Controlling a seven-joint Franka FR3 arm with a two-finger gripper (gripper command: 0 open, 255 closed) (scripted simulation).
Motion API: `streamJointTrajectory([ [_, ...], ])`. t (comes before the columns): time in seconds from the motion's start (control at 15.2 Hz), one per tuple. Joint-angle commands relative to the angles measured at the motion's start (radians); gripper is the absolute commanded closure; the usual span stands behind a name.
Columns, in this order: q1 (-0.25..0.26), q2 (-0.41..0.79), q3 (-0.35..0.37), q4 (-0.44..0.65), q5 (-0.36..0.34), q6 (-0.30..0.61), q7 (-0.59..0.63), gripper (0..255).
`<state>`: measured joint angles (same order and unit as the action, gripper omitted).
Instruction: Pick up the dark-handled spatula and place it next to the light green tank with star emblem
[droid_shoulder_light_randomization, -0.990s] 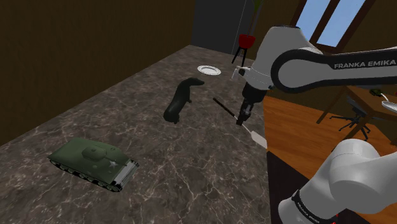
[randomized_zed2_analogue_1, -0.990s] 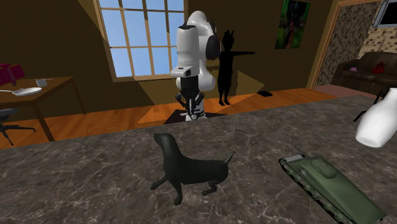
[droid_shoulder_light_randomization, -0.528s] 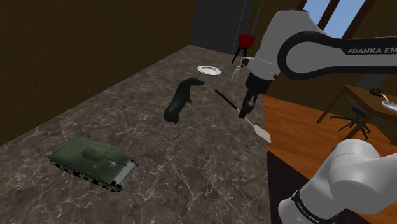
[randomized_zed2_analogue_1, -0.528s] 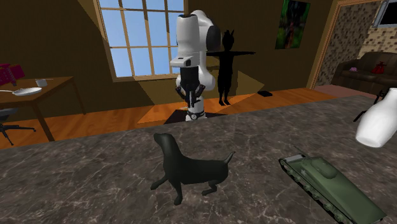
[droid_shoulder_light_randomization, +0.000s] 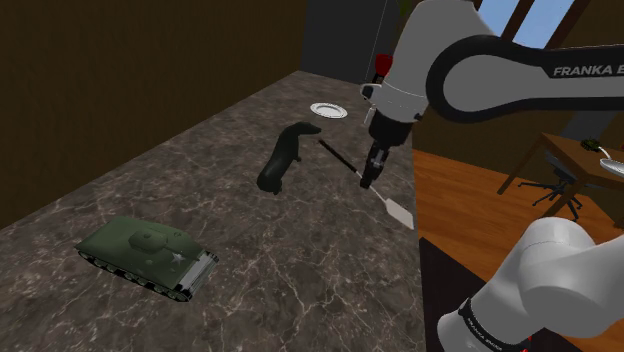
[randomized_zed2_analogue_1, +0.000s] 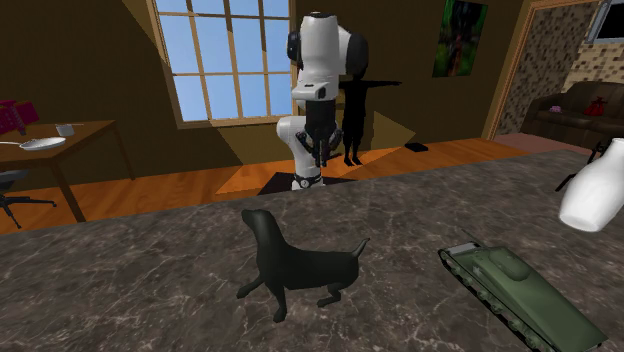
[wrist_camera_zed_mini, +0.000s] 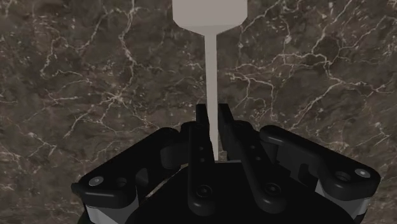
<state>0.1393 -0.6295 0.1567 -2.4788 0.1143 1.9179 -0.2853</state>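
The hand (wrist_camera_zed_mini: 212, 116) pinches the spatula (wrist_camera_zed_mini: 210, 57) by its thin pale shaft, one finger pressed to each side. The pale blade points away from the hand over the dark marbled counter (wrist_camera_zed_mini: 95, 76). In the shoulder view the spatula's dark handle slants toward a black dog figure (droid_shoulder_light_randomization: 283, 155). The green tank (droid_shoulder_light_randomization: 148, 252) sits well apart from both, toward that view's lower left.

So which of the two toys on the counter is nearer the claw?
The black dog, standing close to the gripper; the green tank lies much farther off.
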Motion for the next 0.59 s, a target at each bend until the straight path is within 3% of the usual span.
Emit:
streamJointTrajectory([
  [0.0,0.018,0.041,0.046,0.032,0.019,0.013,0.054,255],
  [0.53,0.057,0.219,0.208,0.191,0.039,0.046,0.250,255],
])
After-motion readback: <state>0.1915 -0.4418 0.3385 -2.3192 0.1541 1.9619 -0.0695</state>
